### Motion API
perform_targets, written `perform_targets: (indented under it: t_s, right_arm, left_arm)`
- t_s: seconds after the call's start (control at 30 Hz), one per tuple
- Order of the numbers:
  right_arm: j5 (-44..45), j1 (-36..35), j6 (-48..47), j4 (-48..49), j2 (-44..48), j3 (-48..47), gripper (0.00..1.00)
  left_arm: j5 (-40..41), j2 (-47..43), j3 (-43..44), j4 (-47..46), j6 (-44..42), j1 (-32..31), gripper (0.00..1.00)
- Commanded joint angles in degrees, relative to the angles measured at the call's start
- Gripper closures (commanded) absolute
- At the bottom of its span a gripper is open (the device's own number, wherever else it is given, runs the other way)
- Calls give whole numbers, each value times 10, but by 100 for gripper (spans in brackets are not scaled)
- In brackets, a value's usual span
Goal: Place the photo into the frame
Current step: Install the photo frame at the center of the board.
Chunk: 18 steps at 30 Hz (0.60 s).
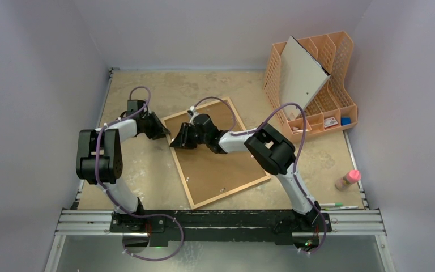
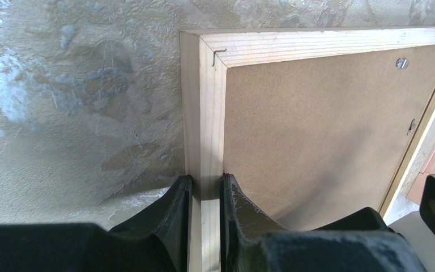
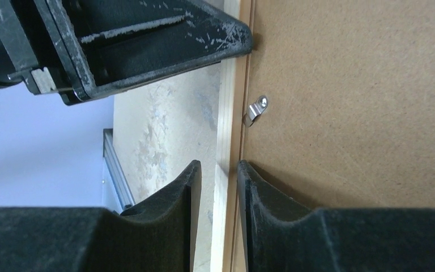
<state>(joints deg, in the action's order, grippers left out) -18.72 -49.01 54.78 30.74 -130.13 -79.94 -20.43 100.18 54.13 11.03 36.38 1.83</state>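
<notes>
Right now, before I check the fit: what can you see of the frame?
The frame is thin light wood, stapled at a corner, lying back up and skewed on the table. Brown backing fills it, with small metal clips at the rim. The left gripper pinches one rail near a corner; the right gripper straddles the same rail, jaws loose.

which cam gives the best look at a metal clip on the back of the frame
The right wrist view: a metal clip shows close and sharp, screw included, on the backing panel beside the frame rail. The left wrist view shows clips small and distant; the top view, specks only.
</notes>
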Motion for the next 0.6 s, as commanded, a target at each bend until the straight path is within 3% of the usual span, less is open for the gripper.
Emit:
perform_targets:
  t_s: [0.0, 0.27, 0.43, 0.57]
  right_arm:
    - [63, 1, -21, -35, -15, -18, 66]
    - [88, 1, -23, -25, -18, -17, 66]
    - [86, 0, -30, -18, -37, -34, 76]
    - [89, 1, -32, -25, -47, -39, 79]
  left_arm:
    - [-23, 16, -4, 58, -2, -14, 87]
    - [-4, 6, 22, 68, -9, -14, 63]
    - [-7, 10, 35, 66, -5, -13, 61]
    - [-6, 9, 34, 63, -3, -12, 65]
